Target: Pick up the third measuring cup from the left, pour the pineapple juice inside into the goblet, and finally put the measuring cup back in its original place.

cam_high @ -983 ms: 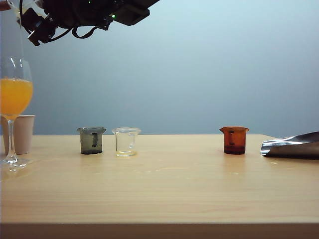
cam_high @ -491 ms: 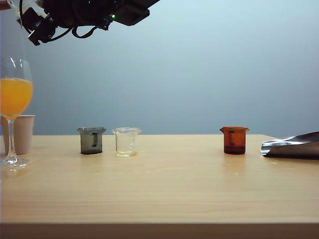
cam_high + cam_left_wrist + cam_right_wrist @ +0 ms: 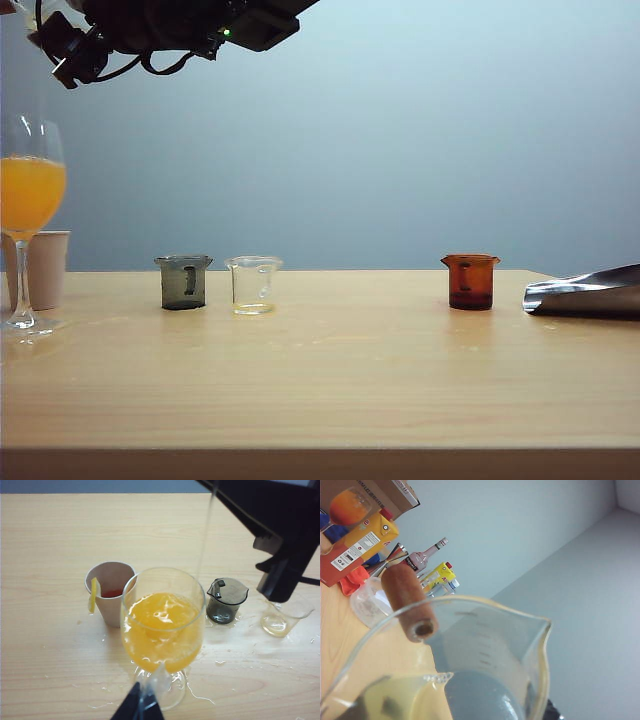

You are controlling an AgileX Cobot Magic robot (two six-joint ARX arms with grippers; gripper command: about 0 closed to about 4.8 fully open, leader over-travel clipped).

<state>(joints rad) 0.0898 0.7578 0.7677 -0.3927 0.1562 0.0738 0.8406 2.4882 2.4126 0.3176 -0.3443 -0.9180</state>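
Over the desk's (image 3: 330, 380) left edge — right gripper (image 3: 60, 45) pinching the third measuring cup (image 3: 485, 665), tipped.
Pineapple juice (image 3: 204, 535) streams into the goblet (image 3: 162, 625); left gripper — shut, empty.

Paper cup (image 3: 46, 268) just behind goblet (image 3: 27, 215), far left.

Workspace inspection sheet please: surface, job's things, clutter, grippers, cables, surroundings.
Surface: wooden table, wet splashes around the goblet's foot.
Job's things: goblet holding orange liquid; measuring cup tilted overhead, pineapple juice streaming down.
Clutter: paper cup, grey cup, clear cup, amber cup, silvery object.
Grippers: right gripper shut on the measuring cup above the goblet; left gripper near the goblet, shut and empty.
Cables: black loops on right arm.
Surroundings: grey wall; cartons, bottles.
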